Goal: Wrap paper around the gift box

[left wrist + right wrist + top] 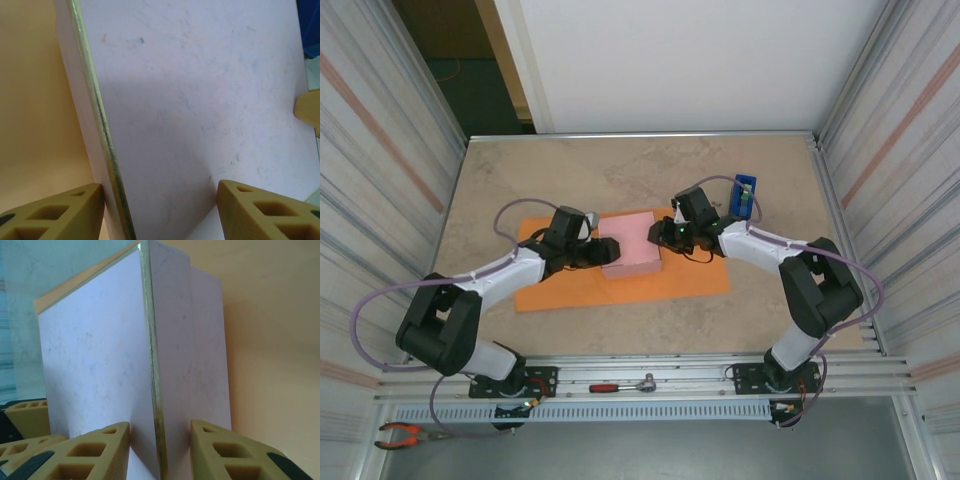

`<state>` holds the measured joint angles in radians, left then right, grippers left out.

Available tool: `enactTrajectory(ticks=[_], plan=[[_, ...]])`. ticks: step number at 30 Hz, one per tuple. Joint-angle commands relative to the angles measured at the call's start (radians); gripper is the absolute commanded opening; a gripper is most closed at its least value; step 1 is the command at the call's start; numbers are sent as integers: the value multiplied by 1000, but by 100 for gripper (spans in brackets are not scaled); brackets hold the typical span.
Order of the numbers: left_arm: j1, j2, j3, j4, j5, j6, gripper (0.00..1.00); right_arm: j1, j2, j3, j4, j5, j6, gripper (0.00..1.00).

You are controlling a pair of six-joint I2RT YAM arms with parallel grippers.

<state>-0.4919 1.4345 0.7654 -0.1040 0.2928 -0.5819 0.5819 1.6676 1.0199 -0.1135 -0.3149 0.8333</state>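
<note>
The pale pink gift box lies on the bright orange paper, near the sheet's far edge. My left gripper is at the box's left side. In the left wrist view its jaws stand wide, astride a gold-trimmed edge of the box; the left finger lies against the narrow side. My right gripper is at the box's right side. Its jaws are closed on the box's corner edge, one finger on each adjoining face.
A blue tape dispenser stands behind my right arm. Corrugated walls close in the table on the left and right. A ratchet tool lies on the front rail and pliers at the bottom left.
</note>
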Motion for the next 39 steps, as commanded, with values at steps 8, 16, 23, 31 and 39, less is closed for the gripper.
enactTrajectory(ticks=[8,16,23,31,39], plan=[[12,9,28,35,36,45,62,27,44,17,35,-45,6,33],[13,35,-13,57,24,42,63,30,50,-13,51,-42,19,38],[19,42,-24,58,19,46,63,35,53,-35,64,-41,28,40],[19,35,-31,56,19,45,64,33,67,-42,63,-36,29,45],[25,15,-35,47,5,51,68,23,21,-61,56,-29,32,68]])
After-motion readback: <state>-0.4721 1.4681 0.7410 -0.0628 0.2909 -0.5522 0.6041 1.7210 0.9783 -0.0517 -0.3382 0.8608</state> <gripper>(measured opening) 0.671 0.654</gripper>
